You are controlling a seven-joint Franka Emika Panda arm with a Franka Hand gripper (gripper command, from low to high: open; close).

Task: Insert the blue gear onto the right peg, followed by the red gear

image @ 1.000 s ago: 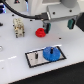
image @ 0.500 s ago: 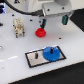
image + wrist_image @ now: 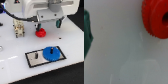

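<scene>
The blue gear [image 3: 51,53] lies flat on the right half of the black-framed grey plate [image 3: 35,60]; the right peg sticks up through its centre hole. The left peg [image 3: 37,54] stands bare. The red gear [image 3: 41,33] lies on the white table behind the plate. It also shows in the wrist view [image 3: 156,20], at the picture's edge. My gripper [image 3: 48,25] hangs just above the table behind the plate, with the red gear below its finger on the exterior view's left. Its dark fingers [image 3: 59,22] stand wide apart and hold nothing.
A beige fixture with dark parts [image 3: 19,29] stands on the table to the exterior view's left of the red gear. A dark green object [image 3: 88,30] shows at the edge of the wrist view. The table's white front edge [image 3: 45,77] runs below the plate.
The arm has shifted slightly over the red gear, which shows a little less now. The blue gear and the plate have not moved.
</scene>
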